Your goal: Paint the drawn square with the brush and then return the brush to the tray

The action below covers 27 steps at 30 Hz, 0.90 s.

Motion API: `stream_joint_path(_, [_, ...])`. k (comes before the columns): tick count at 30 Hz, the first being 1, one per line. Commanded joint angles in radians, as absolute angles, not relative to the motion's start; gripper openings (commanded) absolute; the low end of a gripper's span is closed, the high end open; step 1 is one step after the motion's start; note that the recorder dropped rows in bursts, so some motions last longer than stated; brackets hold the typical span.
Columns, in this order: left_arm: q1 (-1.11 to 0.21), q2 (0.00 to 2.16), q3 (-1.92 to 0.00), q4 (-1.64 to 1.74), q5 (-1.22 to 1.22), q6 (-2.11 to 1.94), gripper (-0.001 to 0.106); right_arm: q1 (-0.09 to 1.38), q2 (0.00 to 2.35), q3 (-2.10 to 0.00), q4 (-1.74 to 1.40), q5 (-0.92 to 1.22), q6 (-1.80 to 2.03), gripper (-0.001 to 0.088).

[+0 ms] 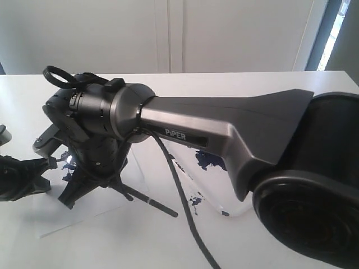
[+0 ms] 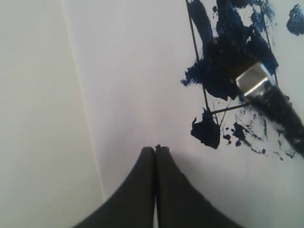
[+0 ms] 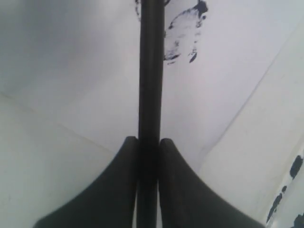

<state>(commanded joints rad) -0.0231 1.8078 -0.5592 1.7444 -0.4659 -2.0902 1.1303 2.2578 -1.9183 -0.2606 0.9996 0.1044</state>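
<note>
Right gripper [image 3: 148, 141] clenched on brush [image 3: 151, 71]; shaft ran straight up-frame from jaws, bristles within drawn square [image 2: 223, 19], left wrist view's upper right.

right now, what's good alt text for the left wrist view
A brush with a silver ferrule sets its dark tip on the drawn square, a thin black outline smeared with dark blue paint on a white paper sheet. In the foreground the left end effector is shut and empty.
</note>
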Motion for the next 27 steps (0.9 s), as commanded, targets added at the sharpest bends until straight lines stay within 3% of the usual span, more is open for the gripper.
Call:
stream_joint_path(15, [-0.023,1.808,-0.559,1.744,-0.475,-2.088,0.0,1.067,2.302,-1.918,-0.188,0.977,0.078,0.0])
stream_joint_path(27, [-0.023,1.808,-0.559,1.744,-0.471,-2.082,0.0,1.067,2.326,-1.918,-0.163,1.086,0.043,0.0])
